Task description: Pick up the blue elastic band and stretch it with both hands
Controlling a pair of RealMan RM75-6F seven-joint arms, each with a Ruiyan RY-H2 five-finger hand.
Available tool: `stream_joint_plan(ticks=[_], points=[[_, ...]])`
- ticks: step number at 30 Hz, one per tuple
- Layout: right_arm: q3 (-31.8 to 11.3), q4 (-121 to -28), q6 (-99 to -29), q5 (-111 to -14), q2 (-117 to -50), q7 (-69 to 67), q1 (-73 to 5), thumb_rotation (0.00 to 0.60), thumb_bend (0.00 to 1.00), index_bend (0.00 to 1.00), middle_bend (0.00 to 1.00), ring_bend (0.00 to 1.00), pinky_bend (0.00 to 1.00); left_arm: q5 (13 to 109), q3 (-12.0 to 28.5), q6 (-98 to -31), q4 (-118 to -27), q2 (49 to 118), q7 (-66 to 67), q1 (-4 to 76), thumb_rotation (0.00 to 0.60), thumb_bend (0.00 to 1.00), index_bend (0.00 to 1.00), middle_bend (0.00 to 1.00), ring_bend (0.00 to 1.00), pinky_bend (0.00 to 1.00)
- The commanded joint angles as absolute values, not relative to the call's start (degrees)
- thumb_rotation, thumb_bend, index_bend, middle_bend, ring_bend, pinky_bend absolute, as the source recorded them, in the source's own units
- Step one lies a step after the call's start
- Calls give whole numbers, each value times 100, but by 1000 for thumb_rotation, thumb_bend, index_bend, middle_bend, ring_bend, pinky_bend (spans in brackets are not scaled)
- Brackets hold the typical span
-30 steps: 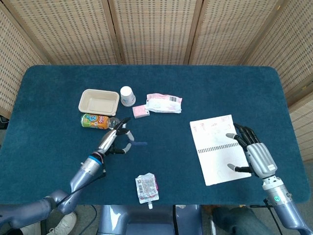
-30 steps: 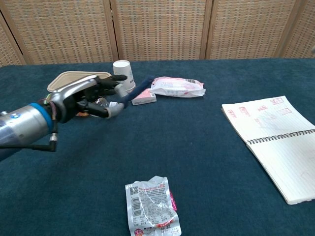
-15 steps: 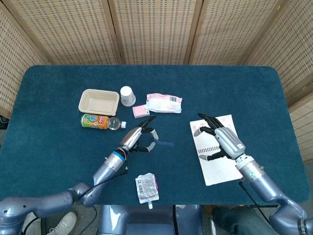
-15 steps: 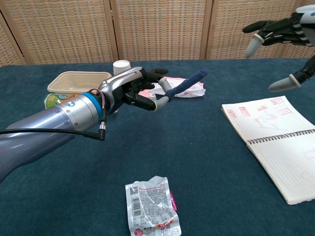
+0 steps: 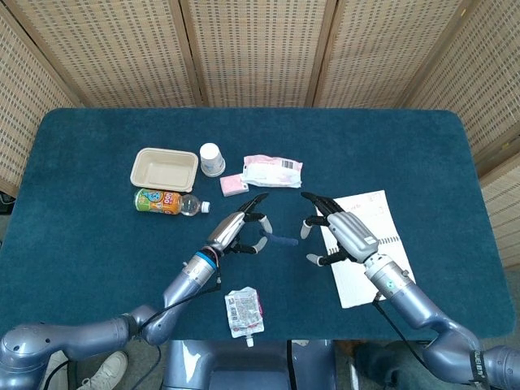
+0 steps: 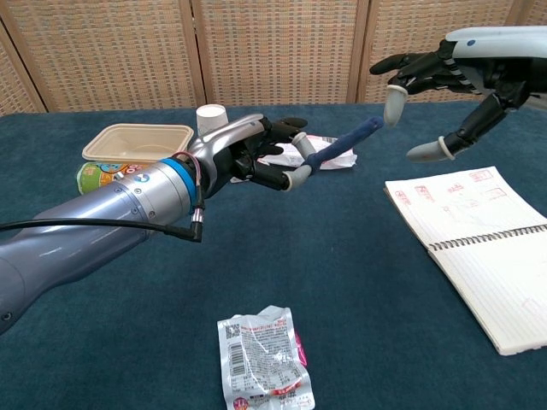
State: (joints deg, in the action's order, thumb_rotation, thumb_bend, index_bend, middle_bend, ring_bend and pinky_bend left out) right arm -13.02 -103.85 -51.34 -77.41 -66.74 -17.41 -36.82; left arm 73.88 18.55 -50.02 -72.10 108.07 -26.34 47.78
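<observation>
1. One blue elastic band [image 5: 279, 241] shows in the head view, pinched in the left robot hand [image 5: 237, 231] above the tabletop [image 5: 97, 162], its long axis pointing toward the right robot hand [image 5: 341, 232], which is spread and holds nothing. That hand has come closer since half a second ago, still partly over the notebook [image 5: 366, 268].
2. Seen from the chest view, the band [image 6: 344, 143] rises rightward; its tip is just short of the right fingers [image 6: 395, 104].

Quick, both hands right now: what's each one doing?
Left hand: holding the blue elastic band, lifted off the table.
Right hand: open, fingers spread, holding nothing, close to the band's free end.
</observation>
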Motion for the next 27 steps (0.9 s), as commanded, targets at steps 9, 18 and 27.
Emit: stream_joint_plan(ticks=[9,18,27], points=[[-1396,-10487,-5118,-7168,-6985,-1154,-3905,600,443,531,0,0,0,7285,1830,-4962,-7229,10823,-2642,4815,600,479,703,0,0,0],[-1380,-10603,-5143,-7030,-7020,-930,-3965,600,464,541,0,0,0,7233,1843,-4974,-7294,10798,-2630,4835,600,479,703,0,0,0],[-1373,-10656,-5192,-6895,-7070,-798,-3992,600,476,546,0,0,0,7183,1821,-4916,-7261,10868,-2617,4886,600,478,703,0,0,0]])
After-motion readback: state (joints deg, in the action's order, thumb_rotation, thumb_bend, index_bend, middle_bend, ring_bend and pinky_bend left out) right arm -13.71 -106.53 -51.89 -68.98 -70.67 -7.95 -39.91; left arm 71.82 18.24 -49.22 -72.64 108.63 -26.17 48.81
